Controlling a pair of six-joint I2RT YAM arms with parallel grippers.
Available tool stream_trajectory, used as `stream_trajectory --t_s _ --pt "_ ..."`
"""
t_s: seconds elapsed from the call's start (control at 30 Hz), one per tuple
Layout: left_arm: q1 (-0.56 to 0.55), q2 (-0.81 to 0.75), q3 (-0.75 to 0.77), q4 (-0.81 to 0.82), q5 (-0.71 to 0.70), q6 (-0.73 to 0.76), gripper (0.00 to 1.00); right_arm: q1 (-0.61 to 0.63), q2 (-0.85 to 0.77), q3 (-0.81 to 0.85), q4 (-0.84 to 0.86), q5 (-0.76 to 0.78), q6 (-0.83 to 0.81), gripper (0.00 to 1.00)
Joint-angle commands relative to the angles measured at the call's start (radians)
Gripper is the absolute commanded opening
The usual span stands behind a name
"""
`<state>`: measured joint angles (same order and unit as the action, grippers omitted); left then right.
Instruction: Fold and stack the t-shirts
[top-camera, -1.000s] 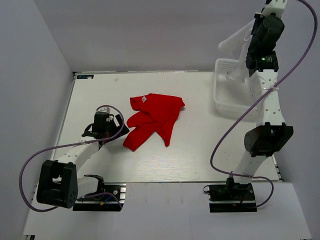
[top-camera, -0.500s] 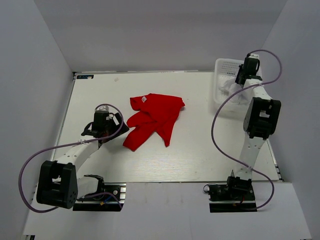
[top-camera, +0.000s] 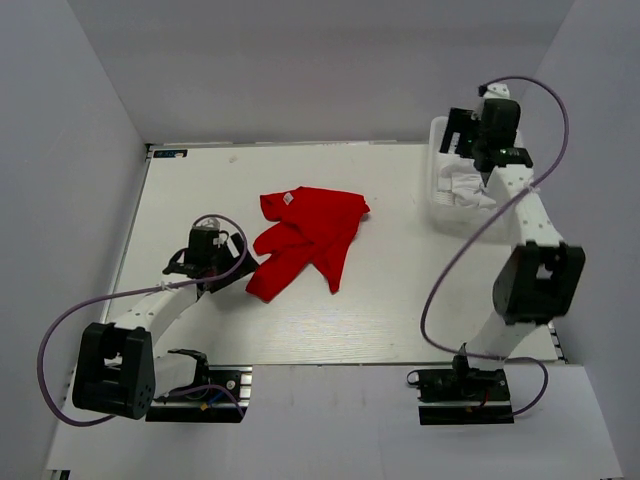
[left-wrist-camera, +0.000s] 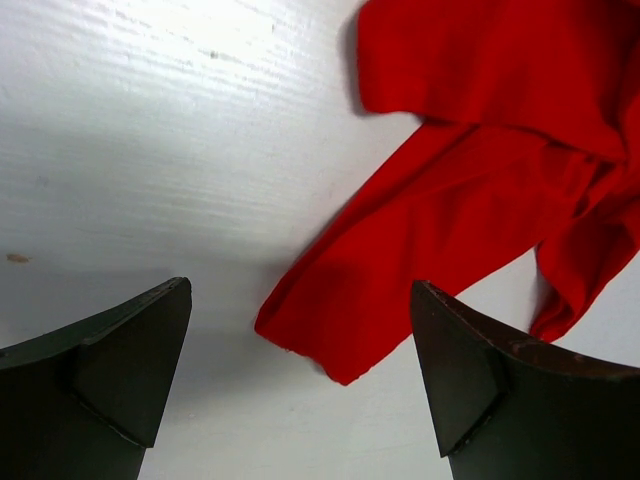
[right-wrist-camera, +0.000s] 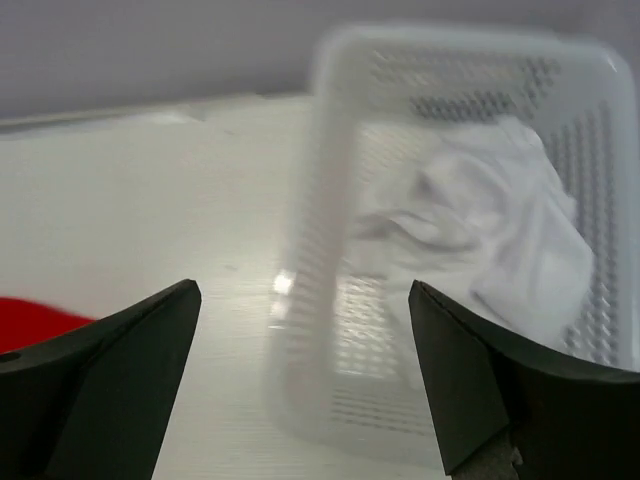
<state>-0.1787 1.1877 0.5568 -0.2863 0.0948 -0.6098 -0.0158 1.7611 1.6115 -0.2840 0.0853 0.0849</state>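
Holds left gripper's (left-wrist-camera: 300, 300) jaws spread by rumpled red t-shirt (left-wrist-camera: 480, 150). Spreads right gripper's (right-wrist-camera: 303, 290) jaws near perforated plastic basket (right-wrist-camera: 330, 330).

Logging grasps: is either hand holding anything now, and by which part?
Nothing is held. The left hand is open by the lower tip of the crumpled red t-shirt; the right hand is open, facing the white plastic basket.
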Motion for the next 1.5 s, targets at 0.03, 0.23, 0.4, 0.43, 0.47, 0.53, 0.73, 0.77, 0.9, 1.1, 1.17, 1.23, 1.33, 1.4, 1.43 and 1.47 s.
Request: stream_trajectory --t_s 0.03,0.23,0.4,0.43,0.47,0.53,0.73,0.77,0.9,1.1,1.17,1.23,1.33,1.4,1.43,1.47 --pt "-0.011 -0.026 -0.066 0.028 0.081 -0.008 1.0 0.215 -0.173 -0.139 0.04 -0.059 -0.034 0.9" --pt "-0.031 -0.05 -0.156 0.081 0.091 -0.071 0.94 0.41 -0.29 -0.335 0.095 -0.059 0.065 0.9" --pt "-0.085 0.024 -0.137 0.09 0.024 -0.081 0.84 0.588 -0.244 -0.386 0.045 -0.058 0.088 0.9" --pt "-0.094 0.053 -0.127 0.099 0.014 -0.081 0.83 0.605 -0.23 -0.389 0.04 -0.056 0.096 0.9" --pt "-0.114 0.065 -0.117 0.099 -0.003 -0.081 0.78 0.649 -0.224 -0.41 0.029 -0.056 0.104 0.9" --pt "-0.136 0.108 -0.106 0.085 -0.049 -0.071 0.72 0.683 -0.209 -0.447 0.046 -0.076 0.127 0.9" --pt "-0.205 0.197 -0.066 0.055 -0.15 -0.082 0.35 0.761 -0.123 -0.509 0.088 -0.098 0.193 0.87" --pt "-0.205 0.197 -0.066 0.044 -0.162 -0.096 0.3 0.767 -0.102 -0.515 0.115 -0.032 0.205 0.87" --pt "-0.226 0.191 -0.02 -0.011 -0.242 -0.107 0.0 0.786 -0.028 -0.493 0.144 0.039 0.227 0.79" --pt "-0.226 0.136 0.048 -0.066 -0.296 -0.097 0.0 0.789 0.089 -0.447 0.177 0.079 0.249 0.53" --pt "-0.235 0.127 0.075 -0.088 -0.322 -0.097 0.0 0.787 0.081 -0.45 0.172 0.137 0.28 0.03" --pt "-0.235 0.107 0.112 -0.12 -0.371 -0.097 0.0 0.784 0.028 -0.473 0.18 0.218 0.288 0.0" --pt "-0.235 0.087 0.184 -0.178 -0.446 -0.108 0.0 0.774 -0.101 -0.507 0.181 0.37 0.268 0.0" --pt "-0.235 0.073 0.224 -0.22 -0.483 -0.12 0.0 0.761 -0.205 -0.51 0.174 0.413 0.25 0.0" --pt "-0.235 0.064 0.273 -0.24 -0.533 -0.139 0.0 0.757 -0.231 -0.507 0.161 0.479 0.237 0.0" --pt "-0.235 0.046 0.302 -0.263 -0.559 -0.152 0.0 0.742 -0.305 -0.499 0.163 0.496 0.23 0.0"
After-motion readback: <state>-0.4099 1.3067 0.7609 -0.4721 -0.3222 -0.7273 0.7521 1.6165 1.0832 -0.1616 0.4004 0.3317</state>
